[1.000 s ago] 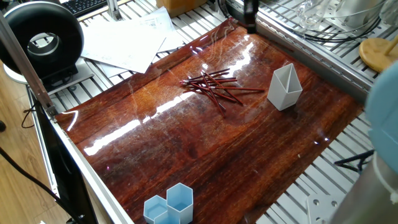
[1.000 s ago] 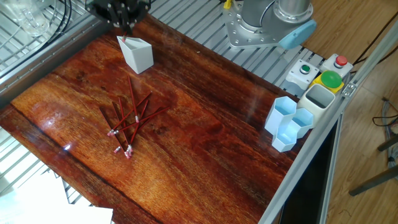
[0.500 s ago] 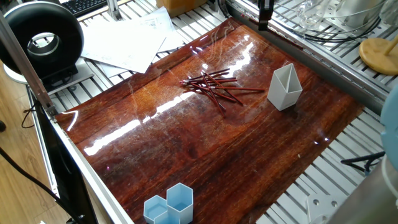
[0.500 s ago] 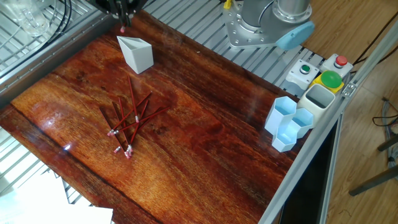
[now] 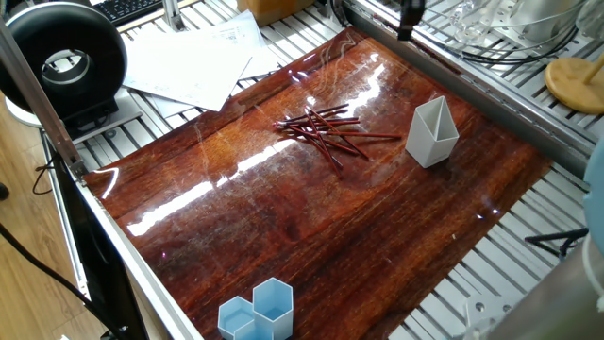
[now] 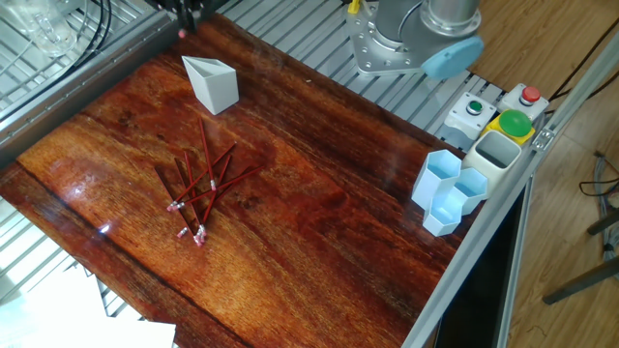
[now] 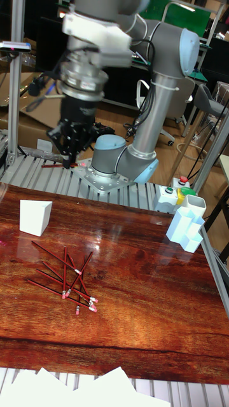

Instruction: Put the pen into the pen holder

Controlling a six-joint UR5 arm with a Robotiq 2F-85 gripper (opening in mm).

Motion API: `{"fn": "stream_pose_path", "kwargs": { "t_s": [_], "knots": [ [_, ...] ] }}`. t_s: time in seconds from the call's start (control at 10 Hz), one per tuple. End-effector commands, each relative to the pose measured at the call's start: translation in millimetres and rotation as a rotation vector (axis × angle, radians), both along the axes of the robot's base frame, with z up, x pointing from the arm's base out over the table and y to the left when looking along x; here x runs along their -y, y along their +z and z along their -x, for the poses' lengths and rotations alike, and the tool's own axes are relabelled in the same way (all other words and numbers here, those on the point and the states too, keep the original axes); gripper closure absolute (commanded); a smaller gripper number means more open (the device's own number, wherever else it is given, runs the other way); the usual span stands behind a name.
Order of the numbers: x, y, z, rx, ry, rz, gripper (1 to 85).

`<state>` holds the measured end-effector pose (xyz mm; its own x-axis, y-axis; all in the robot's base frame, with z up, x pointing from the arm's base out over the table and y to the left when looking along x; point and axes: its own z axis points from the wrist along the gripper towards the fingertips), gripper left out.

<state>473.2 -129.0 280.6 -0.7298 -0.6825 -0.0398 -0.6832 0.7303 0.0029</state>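
Observation:
The pen holder is a small white angular cup standing upright at one end of the wooden tabletop. Several red pens lie in a loose pile near it. My gripper hangs high above the table's edge behind the holder. It is shut on one red pen, which sticks out sideways. That pen's pink end shows below the fingers, above and just beyond the holder.
Light blue hexagonal cups stand at the opposite table edge, next to a button box. The arm's base sits behind the table. Papers lie off one side, and aluminium rails border the wood.
The gripper, with the pen in it, has drawn up and away from the holder's rim towards the far table edge. The holder and the pile have not moved.

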Motion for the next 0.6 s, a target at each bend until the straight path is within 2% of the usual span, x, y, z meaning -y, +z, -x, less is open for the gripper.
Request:
{"fn": "stream_pose_path", "kwargs": {
  "t_s": [0.0, 0.1, 0.3, 0.5],
  "knots": [
    [23.3, 3.8, -0.3, 0.124, 0.081, -0.077, 84.7],
    [29.7, 1.4, -3.4, 0.154, 0.088, -0.078, 84.7],
    [30.4, -8.2, -3.4, 0.183, 0.089, -0.129, 84.7],
    [25.3, -11.8, 0.0, 0.184, 0.073, -0.174, 84.7]
  ]
}}
